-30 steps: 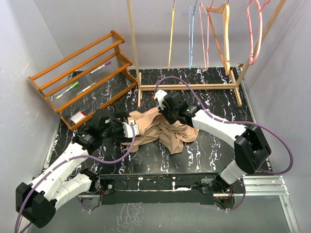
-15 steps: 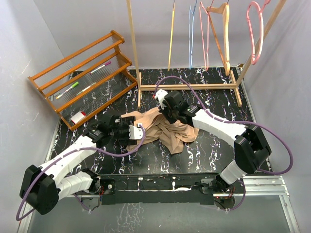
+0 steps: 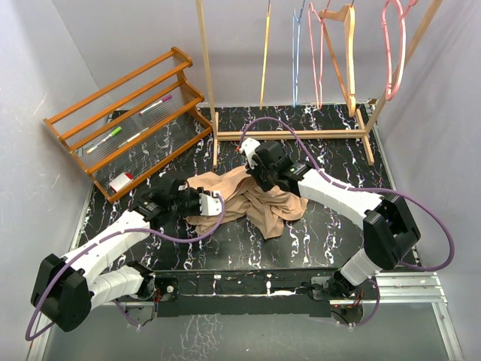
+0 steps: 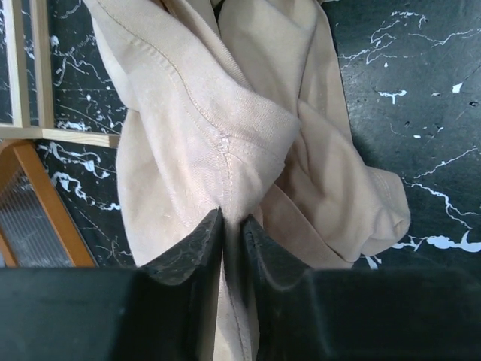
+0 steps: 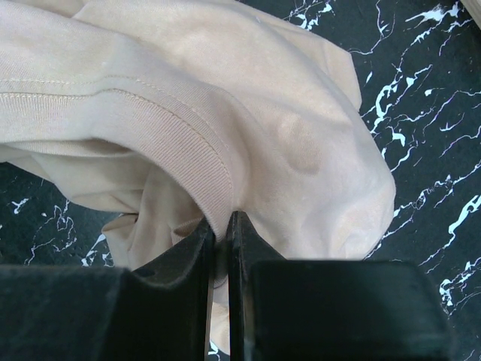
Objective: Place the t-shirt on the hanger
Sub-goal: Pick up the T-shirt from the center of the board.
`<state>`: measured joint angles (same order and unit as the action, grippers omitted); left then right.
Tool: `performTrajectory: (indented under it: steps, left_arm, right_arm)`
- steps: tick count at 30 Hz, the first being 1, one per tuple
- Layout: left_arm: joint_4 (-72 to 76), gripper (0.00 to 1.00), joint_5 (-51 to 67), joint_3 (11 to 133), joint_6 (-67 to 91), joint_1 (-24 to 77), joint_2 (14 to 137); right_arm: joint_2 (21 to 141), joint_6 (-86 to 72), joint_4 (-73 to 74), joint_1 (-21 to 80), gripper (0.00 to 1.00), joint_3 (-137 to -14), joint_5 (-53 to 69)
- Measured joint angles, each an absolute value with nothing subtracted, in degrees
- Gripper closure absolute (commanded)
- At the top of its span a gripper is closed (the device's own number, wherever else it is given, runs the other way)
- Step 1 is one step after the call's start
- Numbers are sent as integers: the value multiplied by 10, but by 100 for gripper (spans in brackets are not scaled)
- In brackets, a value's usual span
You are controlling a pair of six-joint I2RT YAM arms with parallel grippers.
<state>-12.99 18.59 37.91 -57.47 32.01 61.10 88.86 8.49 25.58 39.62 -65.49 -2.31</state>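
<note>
Top external view puts the t-shirt (image 3: 240,197) in a crumpled heap on the table (image 3: 316,233), about midway between its left and right edges and nearer the near edge than the far one. The hanger (image 3: 265,64), the mustard-yellow one, hangs from the wooden rack (image 3: 293,134) along the far edge, well apart from the cloth and untouched.

Both arms reach in over the heap. On the left wrist view, the left gripper (image 4: 231,219) has its jaws pinched nearly together on a fold where a seam runs through, and the fabric passes down between the fingertips. On the right wrist view, the right gripper (image 5: 222,222) is clenched on the ribbed band of what looks like the collar, with cloth bunched to either side.

I judge the step in hand to be the first one: getting a two-point grip on the t-shirt so that it can be lifted and opened out. Nothing has gone onto the hanger yet.

The next move seems to call for raising both grips together and drawing them apart, so that the cloth hangs free of the table and the neck opening shows. The left grip sits on a seam of uncertain place, perhaps a sleeve or shoulder; if so, the garment may hang lopsided and need regrasping.
</note>
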Motion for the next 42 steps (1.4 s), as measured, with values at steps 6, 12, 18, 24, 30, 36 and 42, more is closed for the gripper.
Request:
performTrajectory:
  steps: [6, 12, 18, 24, 30, 36, 42]
  left_arm:
    - [-126, 74, 176, 374, -573, 320, 611]
    - [-122, 32, 170, 373, -576, 320, 610]
    - [-107, 31, 169, 332, -594, 321, 582]
    - [-79, 42, 157, 310, -601, 334, 581]
    - [-34, 76, 141, 303, -594, 347, 598]
    - [-16, 99, 128, 307, -566, 350, 611]
    - [-72, 100, 121, 419, -488, 350, 627]
  right_arm:
    - [870, 85, 259, 392, 92, -655, -22]
    - [854, 85, 260, 385, 92, -655, -22]
    - [853, 84, 260, 383, 92, -655, -21]
    - [852, 82, 260, 382, 92, -655, -19]
    - [852, 78, 260, 382, 92, -655, -19]
    - [847, 76, 261, 382, 92, -655, -20]
    - [844, 76, 261, 379, 92, -655, -19]
